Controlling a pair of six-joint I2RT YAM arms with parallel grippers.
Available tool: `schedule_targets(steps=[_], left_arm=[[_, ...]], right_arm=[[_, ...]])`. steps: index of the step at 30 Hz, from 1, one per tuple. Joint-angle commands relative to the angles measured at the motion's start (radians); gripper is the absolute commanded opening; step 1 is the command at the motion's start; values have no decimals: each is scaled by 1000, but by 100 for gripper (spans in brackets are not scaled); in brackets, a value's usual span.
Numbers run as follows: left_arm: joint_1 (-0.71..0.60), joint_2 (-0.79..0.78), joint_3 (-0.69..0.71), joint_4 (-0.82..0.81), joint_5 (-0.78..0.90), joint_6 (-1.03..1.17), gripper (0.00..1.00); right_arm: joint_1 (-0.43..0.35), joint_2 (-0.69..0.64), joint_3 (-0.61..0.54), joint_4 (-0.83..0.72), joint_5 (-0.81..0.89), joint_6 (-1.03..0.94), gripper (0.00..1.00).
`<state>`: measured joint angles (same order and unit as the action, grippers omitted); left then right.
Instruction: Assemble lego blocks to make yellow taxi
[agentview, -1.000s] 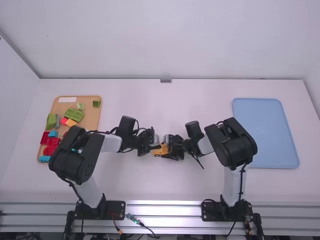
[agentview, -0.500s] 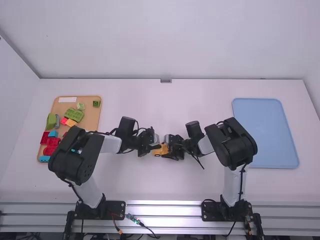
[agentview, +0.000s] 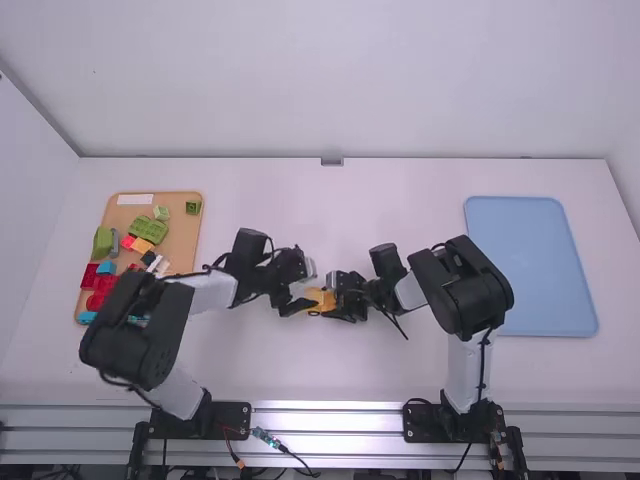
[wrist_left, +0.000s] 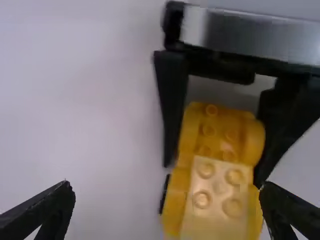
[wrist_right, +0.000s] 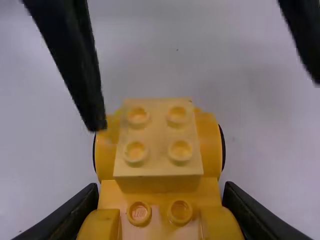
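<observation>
The right black two-finger gripper (wrist_right: 161, 192) clasps the yellow studded car body (wrist_right: 210, 150); the left one (wrist_left: 167, 192) spreads, released, around its pale-yellow square block (wrist_right: 158, 162). Best brace the body, then press squarely down.

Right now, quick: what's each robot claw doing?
Left gripper: open, holding nothing.
Right gripper: closed on the yellow toy car.

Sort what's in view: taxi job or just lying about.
Taxi job: yellow car, pale yellow block on it, left gripper, right gripper; perhaps the black-and-white pieces in the brown tray.

Seemingly just lying about: red blocks, green blocks, blue tray.
</observation>
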<state>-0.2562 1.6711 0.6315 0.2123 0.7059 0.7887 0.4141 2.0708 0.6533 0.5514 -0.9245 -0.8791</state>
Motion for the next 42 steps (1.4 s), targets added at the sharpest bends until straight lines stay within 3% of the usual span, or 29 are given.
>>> schedule_targets(steps=[1, 6, 8, 9, 10, 11, 12, 18, 21, 30, 34, 42], left_arm=[[20, -137, 0, 3, -83, -68, 99], [52, -363, -2, -19, -74, -66, 99], [62, -448, -2, -52, -99, -67, 99], [58, -493, -2, -83, -129, -66, 99], [58, -497, -2, -85, -131, -67, 99], [60, -519, -3, -110, -151, -67, 99], [63, -526, -3, -123, -156, -66, 99], [66, -529, -19, -177, -227, -60, 99], [64, -512, -31, -168, -258, -59, 99], [60, -506, -37, -169, -345, -59, 99], [60, -506, -37, -147, -463, -59, 99], [60, -506, -37, -164, -465, -148, 99]], right_arm=[[-2, 25, -12, -13, 95, -7, 55], [-2, 25, -12, -13, 95, -8, 58], [-2, 25, -12, -12, 95, -7, 72], [-2, 25, -12, -13, 92, -7, 84], [-2, 25, -13, -13, 92, -7, 86], [-2, 25, -12, -13, 92, -6, 98], [-2, 24, -12, -12, 92, 3, 99], [-3, 5, -13, -33, 135, 45, 99], [-16, -40, -13, -116, 195, 44, 99], [-66, -344, -12, -570, 443, -39, 99], [-96, -492, -13, -691, 660, 25, 99], [-145, -623, -13, -709, 933, 72, 99]])
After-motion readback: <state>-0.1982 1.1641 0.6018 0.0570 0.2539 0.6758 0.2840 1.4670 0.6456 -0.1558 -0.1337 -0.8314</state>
